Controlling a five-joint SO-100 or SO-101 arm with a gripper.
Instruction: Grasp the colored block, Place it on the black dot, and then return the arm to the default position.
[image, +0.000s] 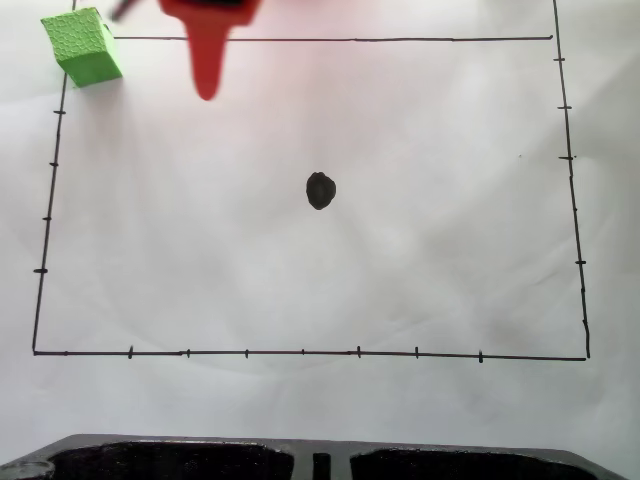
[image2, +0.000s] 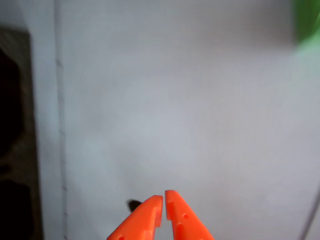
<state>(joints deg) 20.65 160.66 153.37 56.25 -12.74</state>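
The colored block (image: 83, 46), a bright green cube, sits at the top left corner of the drawn rectangle in the fixed view; in the wrist view a blurred piece of the block (image2: 306, 20) shows at the top right. The black dot (image: 320, 190) lies bare in the middle of the paper, and the dot (image2: 133, 204) peeks out just left of the fingertips in the wrist view. The orange-red arm enters from the top edge, blurred, with its gripper (image: 207, 90) a little right of the block and apart from it. The gripper (image2: 164, 198) is shut with nothing between its fingers.
A thin black border line (image: 300, 352) with ticks frames the white paper. A dark tray-like object (image: 320, 460) lies along the bottom edge of the fixed view, and its dark edge (image2: 15, 140) shows at the left of the wrist view.
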